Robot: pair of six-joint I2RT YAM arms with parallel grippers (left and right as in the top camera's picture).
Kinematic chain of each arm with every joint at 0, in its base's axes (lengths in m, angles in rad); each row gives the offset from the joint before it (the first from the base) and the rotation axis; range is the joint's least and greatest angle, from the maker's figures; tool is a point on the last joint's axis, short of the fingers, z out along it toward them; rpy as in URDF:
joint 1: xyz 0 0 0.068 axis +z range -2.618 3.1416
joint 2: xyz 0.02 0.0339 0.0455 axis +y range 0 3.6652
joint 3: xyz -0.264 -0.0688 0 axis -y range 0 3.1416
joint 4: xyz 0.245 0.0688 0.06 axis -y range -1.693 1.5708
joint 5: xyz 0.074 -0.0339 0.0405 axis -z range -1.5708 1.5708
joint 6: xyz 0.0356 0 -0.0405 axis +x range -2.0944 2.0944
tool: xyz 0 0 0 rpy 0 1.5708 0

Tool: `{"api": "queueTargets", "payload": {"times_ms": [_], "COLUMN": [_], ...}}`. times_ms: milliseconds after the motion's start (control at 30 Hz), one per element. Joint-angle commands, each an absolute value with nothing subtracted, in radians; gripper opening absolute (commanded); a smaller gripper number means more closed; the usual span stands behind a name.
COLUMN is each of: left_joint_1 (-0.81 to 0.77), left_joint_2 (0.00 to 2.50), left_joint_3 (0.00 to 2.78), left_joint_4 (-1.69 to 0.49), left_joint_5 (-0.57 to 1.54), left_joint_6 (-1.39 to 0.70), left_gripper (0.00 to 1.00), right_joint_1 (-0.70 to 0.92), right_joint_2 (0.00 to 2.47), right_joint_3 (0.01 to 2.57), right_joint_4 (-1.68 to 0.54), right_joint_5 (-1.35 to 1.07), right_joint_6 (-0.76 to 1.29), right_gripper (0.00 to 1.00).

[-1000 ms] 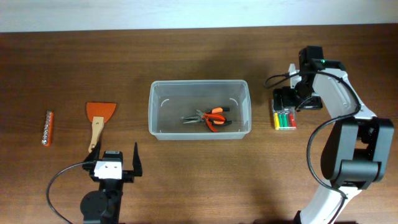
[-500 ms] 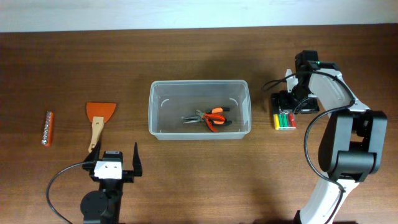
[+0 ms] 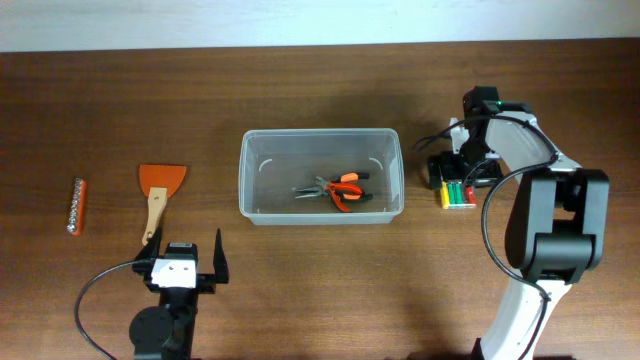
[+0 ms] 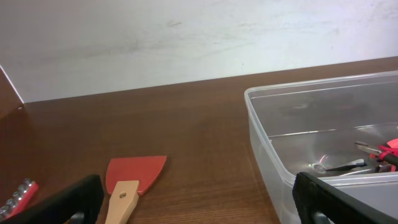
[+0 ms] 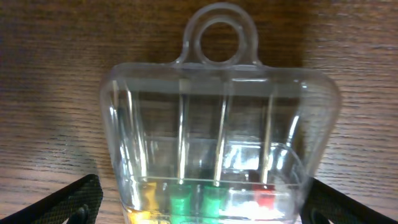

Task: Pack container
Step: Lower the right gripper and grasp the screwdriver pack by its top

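Note:
The clear plastic container (image 3: 243,180) stands mid-table and holds orange-handled pliers (image 3: 338,189). It also shows in the left wrist view (image 4: 267,143), with the pliers (image 4: 373,158) inside. My right gripper (image 3: 462,163) is open and low over a clear case of yellow, green and red bits (image 3: 458,194), right of the container. In the right wrist view its fingers (image 5: 199,208) straddle the case (image 5: 217,124) without closing on it. My left gripper (image 3: 185,262) is open and empty near the front edge, its fingers (image 4: 199,205) wide apart.
An orange scraper with a wooden handle (image 3: 160,190) lies left of the container; the left wrist view shows it too (image 4: 134,177). A red strip of metal sockets (image 3: 77,205) lies at the far left. A pale wall runs along the table's far edge.
The right arm has swung left and lowered, bringing its gripper over the case of bits. The left arm has not moved.

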State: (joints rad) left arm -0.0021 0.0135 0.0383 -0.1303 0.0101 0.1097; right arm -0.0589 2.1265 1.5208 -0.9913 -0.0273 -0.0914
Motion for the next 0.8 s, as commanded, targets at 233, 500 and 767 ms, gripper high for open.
{"api": "queueTargets", "payload": {"times_ms": [233,500,767], "left_joint_1": [0.003,0.003,0.003], "left_joint_2": [0.005,0.005,0.005], "left_joint_3": [0.032,0.032,0.032], "left_joint_4": [-0.130,-0.130,-0.130], "left_joint_5": [0.003,0.003,0.003], "left_joint_6": [0.122,0.122,0.122], "left_gripper": [0.99,0.99,0.99], "right_joint_1": [-0.053,-0.052,-0.052], "right_joint_2": [2.139,2.140,2.140], "right_joint_3": [1.538,1.538,1.538], "right_joint_4": [-0.994,-0.994,-0.995], "right_joint_5": [-0.010,-0.010,-0.010], "right_joint_6": [-0.101,-0.101,-0.100], "right_gripper": [0.99,0.97,0.71]}}
